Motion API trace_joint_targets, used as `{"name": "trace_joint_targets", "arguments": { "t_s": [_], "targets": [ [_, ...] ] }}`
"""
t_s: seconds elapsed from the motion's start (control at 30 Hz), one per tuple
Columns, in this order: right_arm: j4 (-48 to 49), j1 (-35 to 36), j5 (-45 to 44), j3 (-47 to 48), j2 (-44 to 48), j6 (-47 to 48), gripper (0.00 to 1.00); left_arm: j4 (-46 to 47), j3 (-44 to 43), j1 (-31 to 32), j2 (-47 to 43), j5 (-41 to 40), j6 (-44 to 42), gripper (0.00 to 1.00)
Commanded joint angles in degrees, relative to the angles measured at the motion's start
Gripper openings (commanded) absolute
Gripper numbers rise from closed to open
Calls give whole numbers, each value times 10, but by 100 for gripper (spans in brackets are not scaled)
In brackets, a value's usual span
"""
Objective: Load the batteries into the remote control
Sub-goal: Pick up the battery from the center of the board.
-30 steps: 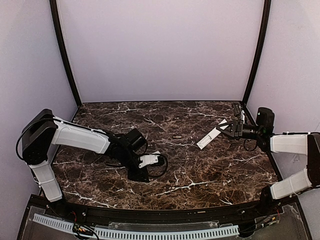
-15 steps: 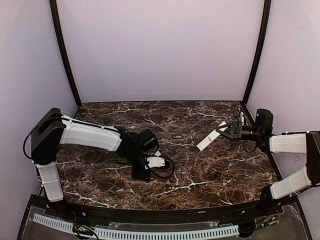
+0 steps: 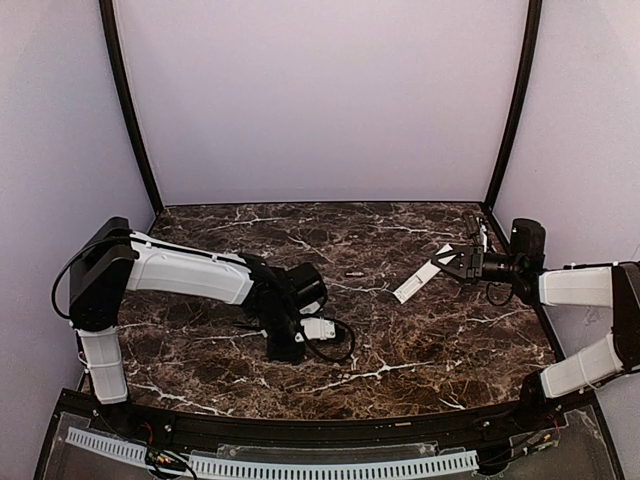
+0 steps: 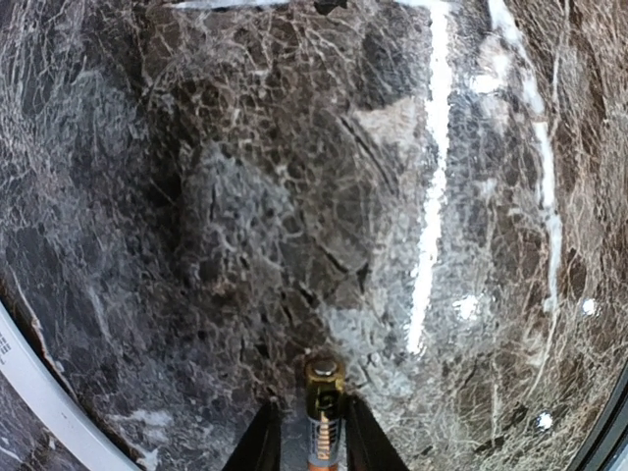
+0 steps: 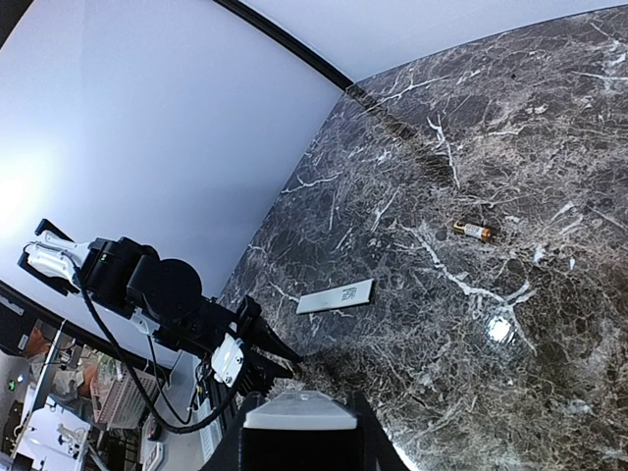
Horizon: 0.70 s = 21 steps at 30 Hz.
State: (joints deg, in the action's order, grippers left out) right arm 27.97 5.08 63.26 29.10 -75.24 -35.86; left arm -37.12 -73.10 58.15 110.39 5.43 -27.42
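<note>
My left gripper (image 3: pixel 283 350) (image 4: pixel 309 407) points down at the marble table, left of centre. A battery (image 4: pixel 324 392) with a gold cap and orange body lies between its narrowly open fingers. The right finger touches the battery and a thin gap shows on the left. My right gripper (image 3: pixel 455 262) (image 5: pixel 299 404) is shut on the remote control (image 3: pixel 418 277) (image 5: pixel 299 417), a white bar held above the table at the right, its free end pointing toward the centre. A second battery (image 3: pixel 353 272) (image 5: pixel 473 231) lies loose mid-table.
A thin flat white strip (image 5: pixel 336 296) with a printed label lies on the table near the left arm (image 5: pixel 157 289). Black frame posts (image 3: pixel 512 110) stand at the back corners. A black rail (image 3: pixel 320 430) edges the table's front.
The left arm's elbow and wrist have swung to the right while its fingertips stayed near the same spot, and its jaws have narrowed around the battery. The right arm holds still.
</note>
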Motion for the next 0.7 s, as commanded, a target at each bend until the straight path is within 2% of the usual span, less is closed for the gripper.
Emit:
{"name": "trace_joint_targets", "arguments": {
  "t_s": [0.0,0.1,0.27,0.37,0.47,0.67],
  "targets": [
    [2,-3,-1,-1,-2,9,0,-29,0,6,17,6,-1,19],
    [-1,-2,-1,1,-2,11,0,-9,7,7,8,17,-2,8],
    [0,-2,0,0,-4,11,0,78,58,7,-63,68,-16,1],
    [5,-3,2,0,-3,8,0,164,110,7,-114,102,-21,0],
    [9,-1,2,1,-4,3,0,196,124,10,-152,115,-24,0],
    [17,10,10,9,-11,-8,0,246,147,44,-198,77,-48,0]
  ]
}}
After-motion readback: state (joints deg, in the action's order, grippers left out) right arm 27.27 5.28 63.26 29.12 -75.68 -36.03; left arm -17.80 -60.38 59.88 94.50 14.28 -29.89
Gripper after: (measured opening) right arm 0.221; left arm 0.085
